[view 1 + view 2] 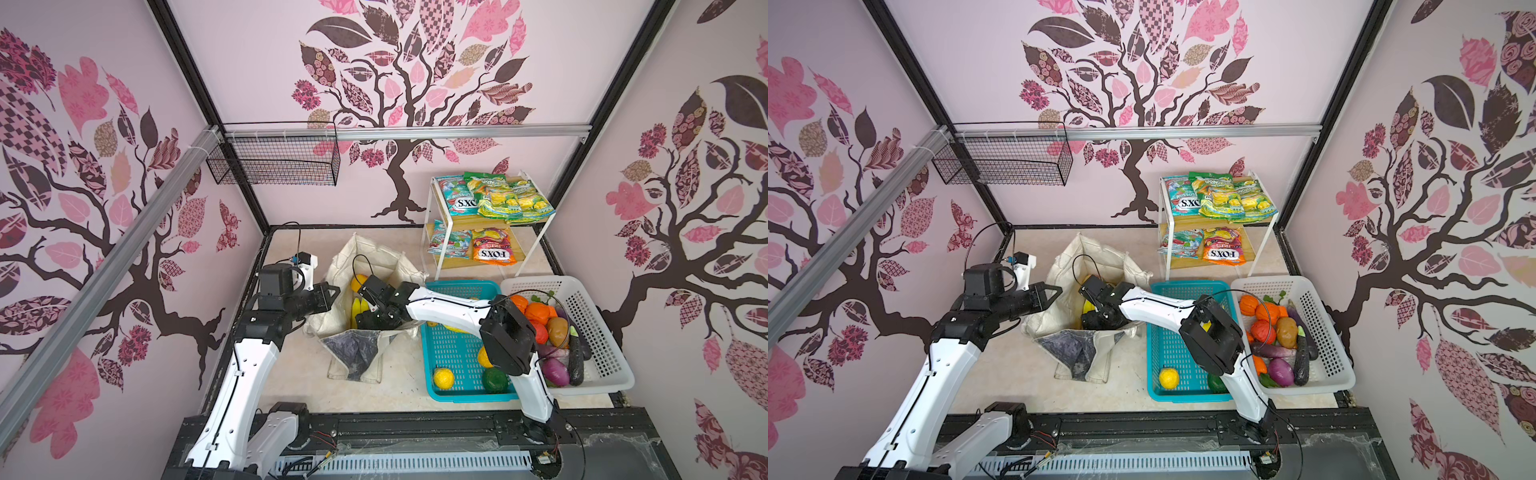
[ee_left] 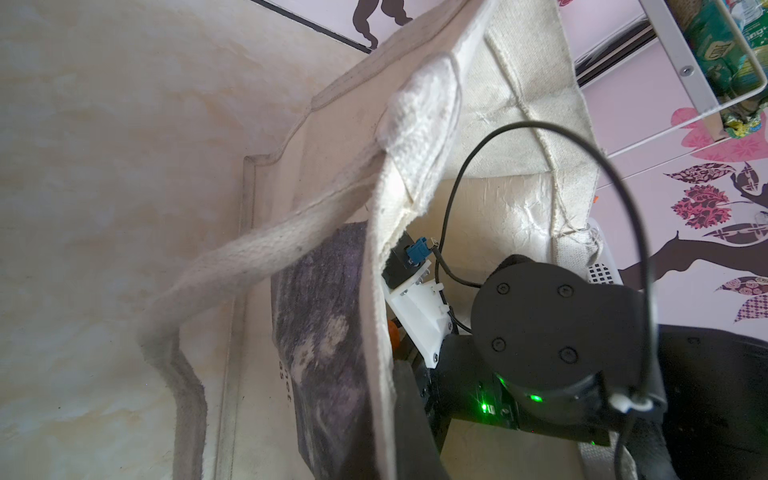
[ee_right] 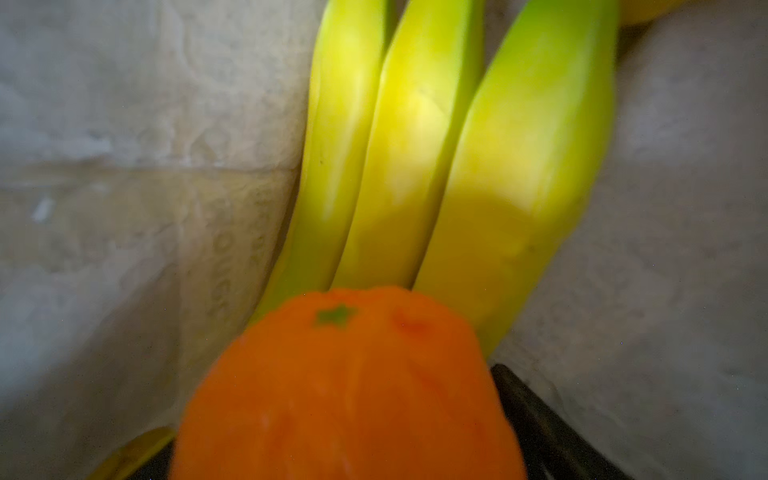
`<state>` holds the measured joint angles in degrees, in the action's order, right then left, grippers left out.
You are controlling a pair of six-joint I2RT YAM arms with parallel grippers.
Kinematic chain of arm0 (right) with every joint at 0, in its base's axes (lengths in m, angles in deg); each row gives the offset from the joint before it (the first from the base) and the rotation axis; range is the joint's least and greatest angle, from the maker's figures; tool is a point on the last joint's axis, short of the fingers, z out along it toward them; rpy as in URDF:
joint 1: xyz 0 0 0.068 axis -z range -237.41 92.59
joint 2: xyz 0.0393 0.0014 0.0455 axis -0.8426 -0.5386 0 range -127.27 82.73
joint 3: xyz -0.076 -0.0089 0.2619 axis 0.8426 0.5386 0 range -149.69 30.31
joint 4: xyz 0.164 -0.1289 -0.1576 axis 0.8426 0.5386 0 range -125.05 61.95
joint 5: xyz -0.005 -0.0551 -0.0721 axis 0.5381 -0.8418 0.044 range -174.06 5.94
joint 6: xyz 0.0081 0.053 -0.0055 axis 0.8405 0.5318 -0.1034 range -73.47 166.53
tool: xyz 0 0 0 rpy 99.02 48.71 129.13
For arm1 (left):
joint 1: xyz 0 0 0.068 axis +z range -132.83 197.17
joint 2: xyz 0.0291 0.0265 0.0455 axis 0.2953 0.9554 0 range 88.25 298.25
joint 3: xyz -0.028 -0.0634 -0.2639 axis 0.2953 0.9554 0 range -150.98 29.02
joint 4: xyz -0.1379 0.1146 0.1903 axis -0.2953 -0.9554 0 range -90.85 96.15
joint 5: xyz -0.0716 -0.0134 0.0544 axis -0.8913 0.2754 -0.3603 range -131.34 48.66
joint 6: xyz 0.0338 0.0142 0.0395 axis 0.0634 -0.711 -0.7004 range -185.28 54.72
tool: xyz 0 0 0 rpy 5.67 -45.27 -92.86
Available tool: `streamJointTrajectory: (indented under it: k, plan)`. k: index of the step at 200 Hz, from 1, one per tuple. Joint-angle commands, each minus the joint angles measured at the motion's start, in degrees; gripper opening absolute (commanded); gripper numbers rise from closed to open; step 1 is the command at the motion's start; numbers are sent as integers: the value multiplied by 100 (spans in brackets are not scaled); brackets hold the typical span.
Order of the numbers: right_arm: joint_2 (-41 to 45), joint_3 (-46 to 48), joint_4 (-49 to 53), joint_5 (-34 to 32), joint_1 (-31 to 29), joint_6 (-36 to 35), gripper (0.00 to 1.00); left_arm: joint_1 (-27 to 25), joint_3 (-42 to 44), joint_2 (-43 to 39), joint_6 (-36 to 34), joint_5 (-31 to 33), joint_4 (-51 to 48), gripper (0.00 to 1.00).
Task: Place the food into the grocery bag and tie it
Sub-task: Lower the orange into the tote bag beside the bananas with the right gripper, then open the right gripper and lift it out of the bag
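at nine o'clock on the grocery bag (image 1: 374, 257) rim, the left claw (image 1: 330, 292) pinched cloth, likely holding it agape for the right claw (image 1: 372, 321) inside, jaws flanking an orange (image 3: 345, 395), grip unclear.

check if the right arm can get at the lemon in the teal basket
Probably yes: the lemon lies uncovered in the teal basket, but the right gripper must first lift out of the bag.

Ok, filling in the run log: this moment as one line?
phase: loading grocery bag | left gripper: shut at bag rim | right gripper: inside bag, orange at its jaws | bananas: in bag
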<state>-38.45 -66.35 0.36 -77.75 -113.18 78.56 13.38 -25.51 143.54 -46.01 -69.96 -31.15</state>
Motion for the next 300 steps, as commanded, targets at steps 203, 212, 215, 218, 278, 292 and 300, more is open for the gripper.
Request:
streamJointTrajectory:
  k: [203,212,215,218,278,292,300]
  plan:
    - [5367,2699,-1872,-1838,123,-292,100,-15,122,-8,-46,23,126,0]
    - [5593,2872,-1886,-1938,216,-223,100,-12,126,-10,-51,25,126,0]
    - [5667,2938,-1881,-1940,257,-190,100,-11,126,-14,-48,25,126,0]
    - [5741,2985,-1881,-1939,310,-147,100,-8,126,-10,-46,23,126,0]
    - [6163,3654,-1592,-1176,934,69,100,-12,126,-2,-55,38,124,0]
    - [6061,3782,-1616,-985,970,153,100,-3,126,-18,-55,45,118,0]
    - [5976,3844,-1678,-806,1017,204,100,-9,126,-36,-62,57,118,0]
